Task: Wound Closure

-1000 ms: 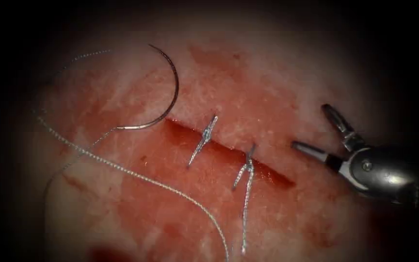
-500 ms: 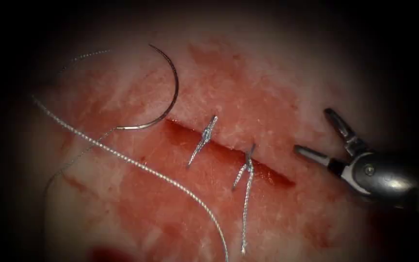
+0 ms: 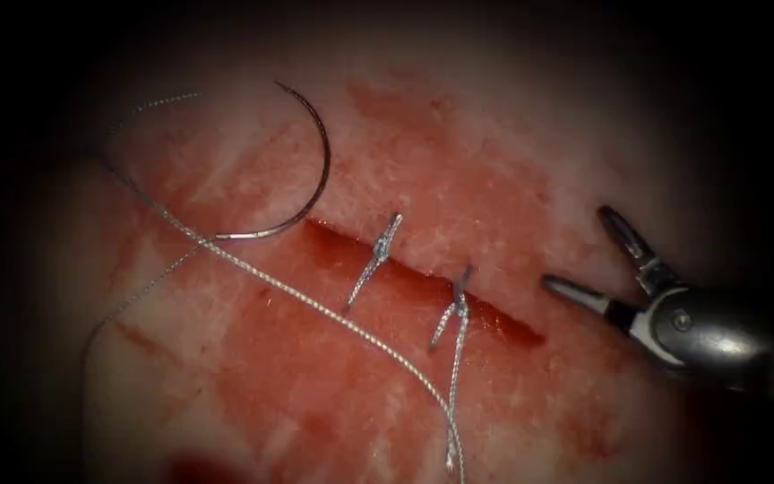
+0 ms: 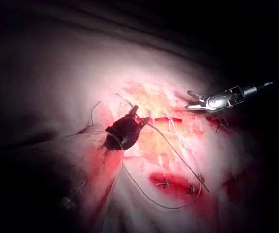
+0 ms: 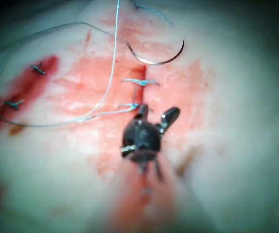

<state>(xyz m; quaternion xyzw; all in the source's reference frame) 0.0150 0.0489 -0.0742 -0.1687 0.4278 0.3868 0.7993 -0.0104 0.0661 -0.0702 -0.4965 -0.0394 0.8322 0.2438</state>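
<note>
The right tool (image 3: 589, 255) is seen at the right end of the cut (image 3: 423, 278), its jaws spread wide with nothing held between them. Two tied stitches (image 3: 378, 255) are found just past its tips, across the cut. Farther off, well apart from the tool, the curved needle (image 3: 311, 184) is laid free on the tissue (image 3: 459, 161), beyond the cut's left end. The thread (image 3: 315, 309) is trailed from it.

The left tool (image 4: 140, 116) is seen in its wrist view; its jaws stand open.

tissue (image 3: 459, 161), needle (image 3: 315, 170) and thread (image 3: 315, 309) lying loose
</note>
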